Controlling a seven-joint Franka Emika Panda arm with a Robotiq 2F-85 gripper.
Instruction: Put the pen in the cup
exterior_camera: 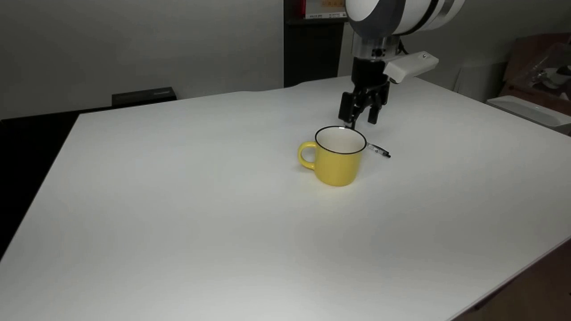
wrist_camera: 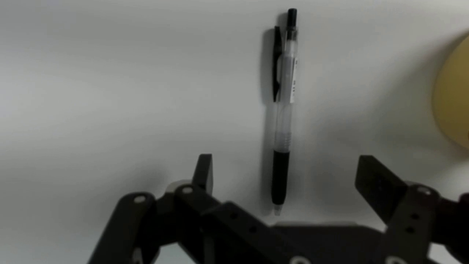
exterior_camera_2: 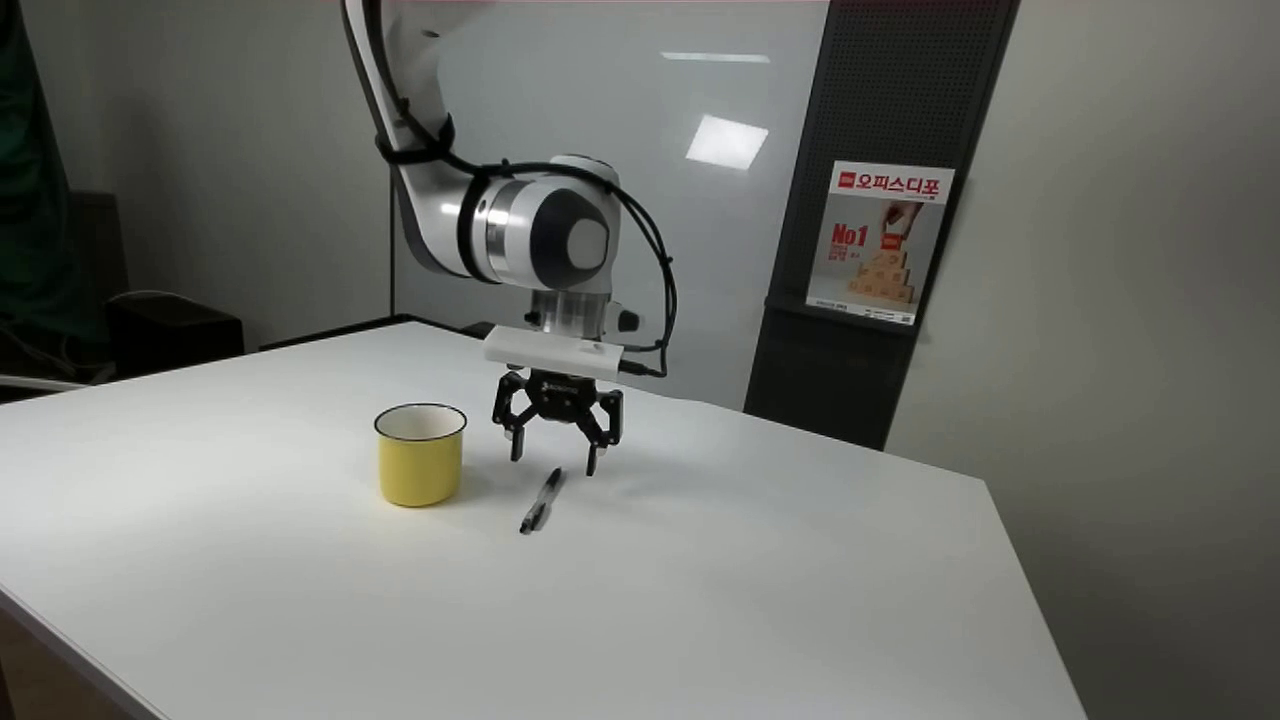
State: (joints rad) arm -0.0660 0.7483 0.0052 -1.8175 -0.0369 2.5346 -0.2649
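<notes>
The pen point(wrist_camera: 287, 110) lies flat on the white table, with a clear barrel, black grip, clip and end. In an exterior view the pen point(exterior_camera: 379, 150) is partly hidden behind the cup; it shows whole in an exterior view point(exterior_camera_2: 541, 502). The cup point(exterior_camera: 337, 168) is a yellow mug, upright, dark-rimmed, its whitish inside visible. The cup point(exterior_camera_2: 420, 470) stands beside the pen, and its side point(wrist_camera: 454, 95) shows at the right of the wrist view. My gripper point(exterior_camera_2: 553, 464) is open and empty above the table by the pen's tip end. In the wrist view the pen's black grip lies between the fingers point(wrist_camera: 285, 158).
The white table point(exterior_camera: 178, 200) bears the cup and pen. Its edges drop off at the sides. A dark box point(exterior_camera: 143, 96) is at the back edge. A dark panel with a poster point(exterior_camera_2: 880, 243) and a whiteboard point(exterior_camera_2: 640, 200) stand behind the table.
</notes>
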